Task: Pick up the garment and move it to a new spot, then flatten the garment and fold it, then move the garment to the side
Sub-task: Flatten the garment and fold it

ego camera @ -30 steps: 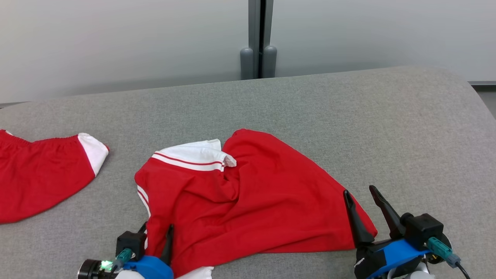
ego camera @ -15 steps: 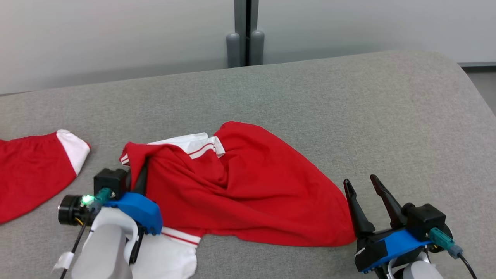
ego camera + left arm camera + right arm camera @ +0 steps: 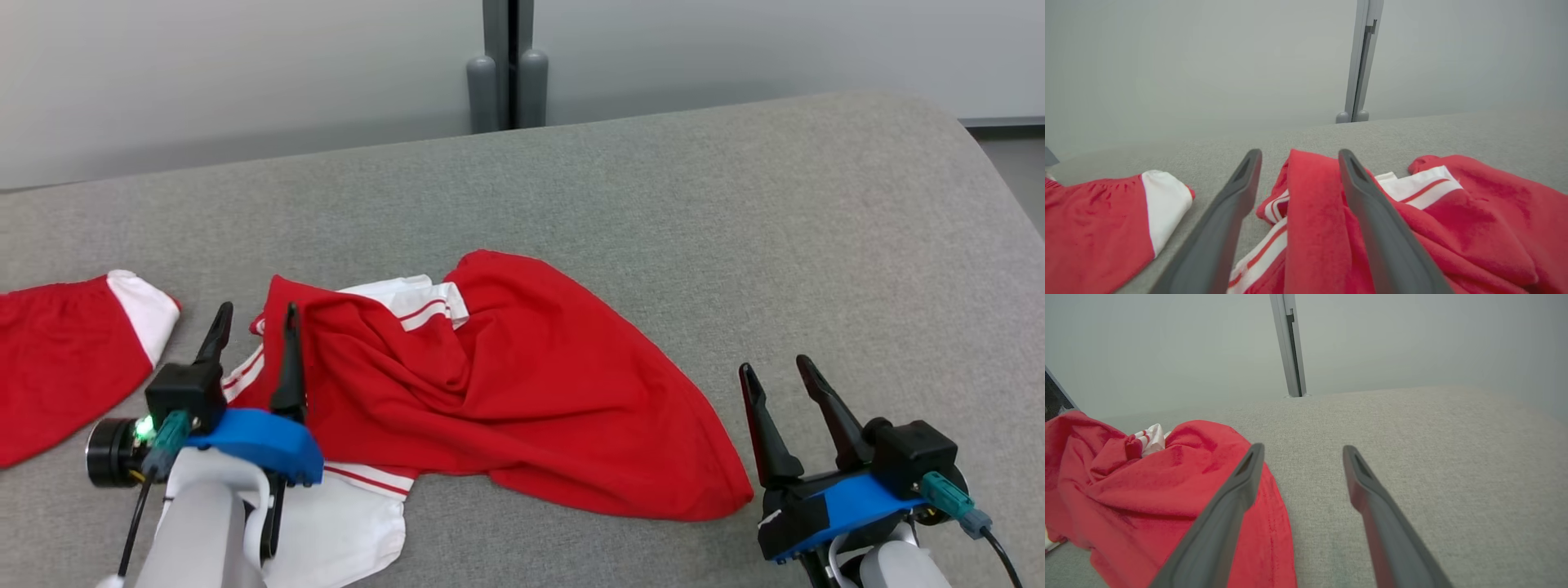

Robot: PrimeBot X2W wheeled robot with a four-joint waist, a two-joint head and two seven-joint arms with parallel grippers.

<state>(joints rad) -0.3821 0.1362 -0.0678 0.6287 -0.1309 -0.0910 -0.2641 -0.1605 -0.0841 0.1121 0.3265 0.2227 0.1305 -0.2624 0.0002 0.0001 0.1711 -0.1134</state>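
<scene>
1. The left gripper is seen at the lower left of the head view with its two dark fingers spread wide and nothing clamped. In the left wrist view a raised red fold stands in the gap between them, and the right-hand finger is seen across the cloth.
2. The right gripper is seen at the lower right of the head view, likewise spread and empty. In the right wrist view grey surface and the garment's red edge are seen between its fingers.
3. The garment, red with white striped trim, lies crumpled across the lower middle of the head view. Its left edge is reached by the left gripper. Its pointed lower right corner ends just beside the right gripper. A white part is spread at the bottom of the frame beside the left wrist.
4. In the right wrist view the garment is bunched at the left, behind the left-hand finger.
5. A second red piece with a white band is laid at the left edge of the head view, apart from the garment.
6. Both are borne by a grey cloth-covered surface, behind which a pale wall with a grey post is seen at top centre.
</scene>
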